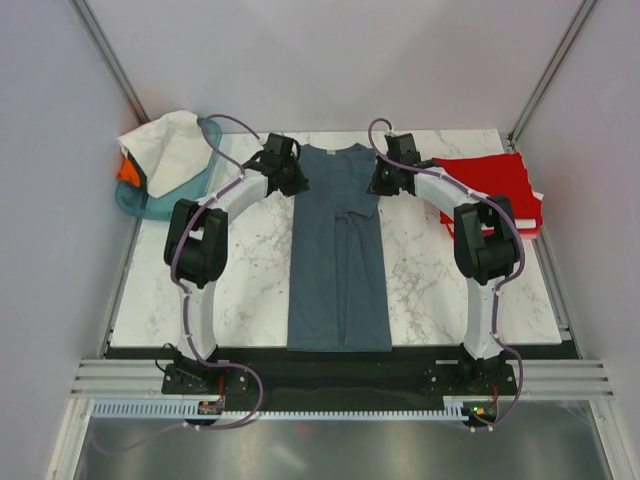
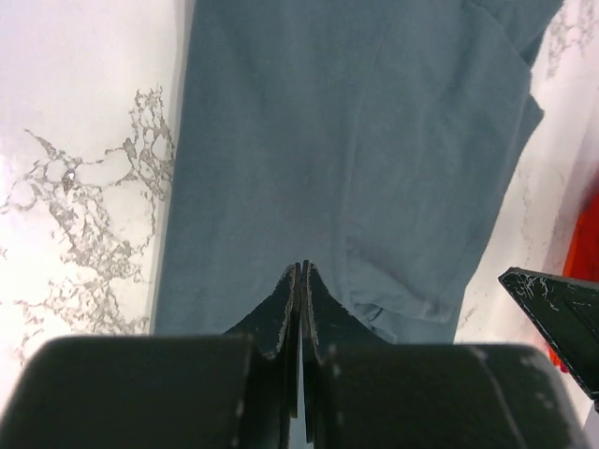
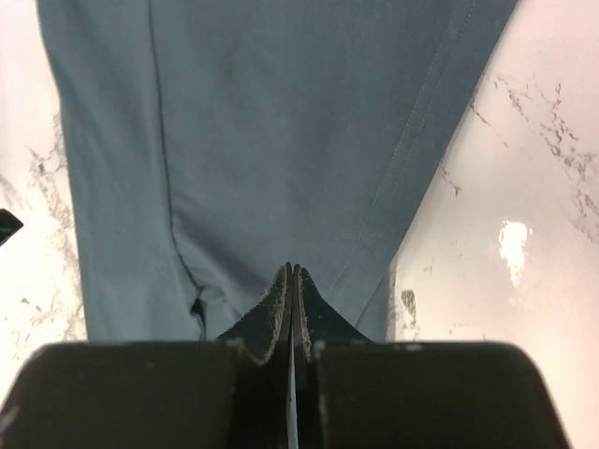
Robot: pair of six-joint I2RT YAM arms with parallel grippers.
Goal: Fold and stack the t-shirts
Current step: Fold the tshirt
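A slate blue-grey t-shirt [image 1: 338, 260] lies flat in the middle of the table, folded lengthwise into a long strip. My left gripper [image 1: 298, 185] is at its far left corner, my right gripper [image 1: 375, 185] at its far right corner. In the left wrist view the gripper [image 2: 302, 269] is shut, tips over the flat cloth [image 2: 356, 140]. In the right wrist view the gripper [image 3: 293, 271] is shut over the cloth [image 3: 281, 122]. No cloth shows pinched between either pair of jaws. A folded red t-shirt [image 1: 490, 180] lies at the far right.
A teal basket [image 1: 140, 205] stands at the far left with a white shirt [image 1: 165, 150] draped over it and an orange one [image 1: 127, 172] inside. The table's black front edge [image 1: 330, 360] lies just below the shirt's hem. Grey walls enclose the table.
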